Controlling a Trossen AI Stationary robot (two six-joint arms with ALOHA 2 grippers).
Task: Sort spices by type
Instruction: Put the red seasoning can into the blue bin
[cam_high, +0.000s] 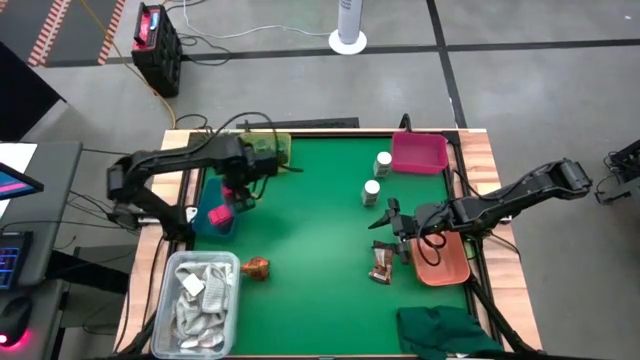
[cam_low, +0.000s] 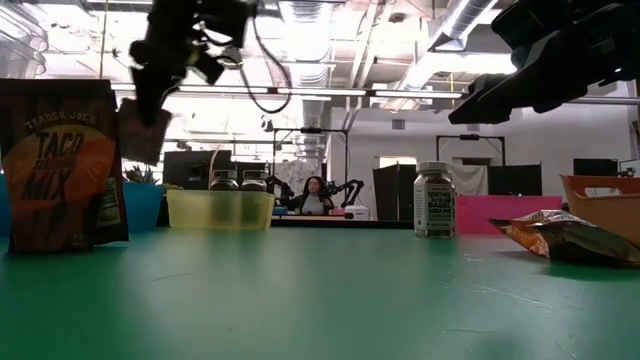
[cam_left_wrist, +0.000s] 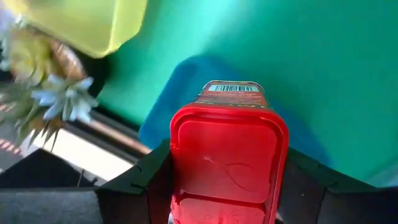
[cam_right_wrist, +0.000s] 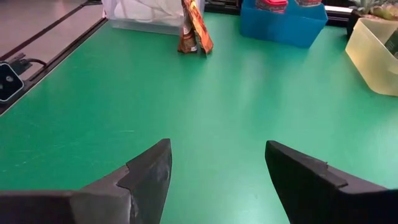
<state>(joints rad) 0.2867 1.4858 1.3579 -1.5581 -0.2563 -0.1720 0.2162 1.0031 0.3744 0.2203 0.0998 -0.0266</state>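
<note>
My left gripper (cam_high: 236, 196) hangs over the blue tub (cam_high: 212, 222) at the table's left side, shut on a pink pack with a red lid (cam_left_wrist: 227, 143). A second pink pack (cam_high: 218, 214) lies in that tub. My right gripper (cam_right_wrist: 217, 165) is open and hovers over bare mat (cam_high: 392, 218), right of centre. Two white-capped bottles (cam_high: 383, 161) (cam_high: 371, 192) stand near the pink tub (cam_high: 418, 153). The green jars (cam_low: 238, 181) sit in the yellow tub (cam_high: 268, 150). One brown sachet (cam_high: 380, 263) lies flat by the orange tub, and another (cam_high: 258, 267) stands upright. My left gripper pinches the pink pack between its two fingers (cam_left_wrist: 146, 177), one on each long side (cam_left_wrist: 179, 163) near the red-lidded end. The fingers come from above, pointing down. The pack is lifted clear, with its barcode end (cam_left_wrist: 233, 89) lowest over the blue tub (cam_left_wrist: 163, 112).
A clear tub of white rags (cam_high: 200, 298) sits at the near left corner and a dark green cloth (cam_high: 446, 330) at the near right. The orange tub (cam_high: 445, 260) lies under my right arm. Open mat spreads across the middle (cam_high: 310, 230).
</note>
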